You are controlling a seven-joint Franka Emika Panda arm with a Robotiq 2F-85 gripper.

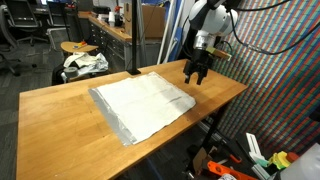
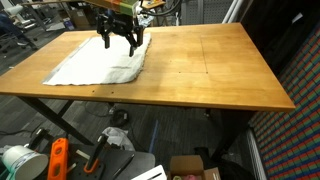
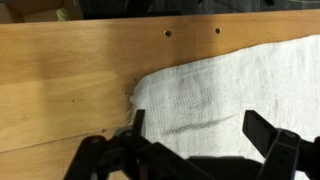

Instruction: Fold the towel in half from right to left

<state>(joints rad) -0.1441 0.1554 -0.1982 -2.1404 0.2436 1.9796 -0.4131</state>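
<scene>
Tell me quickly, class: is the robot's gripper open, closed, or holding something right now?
Gripper: open, fingers apart over the towel edge, holding nothing.

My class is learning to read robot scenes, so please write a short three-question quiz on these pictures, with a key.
1. True or false: the towel is already folded in half.
2. The gripper is: A open, B shut on the towel, C out of view.
3. Fill in: the towel lies on a wooden ____.
Key: 1 false, it lies spread flat. 2 A. 3 table.
</scene>
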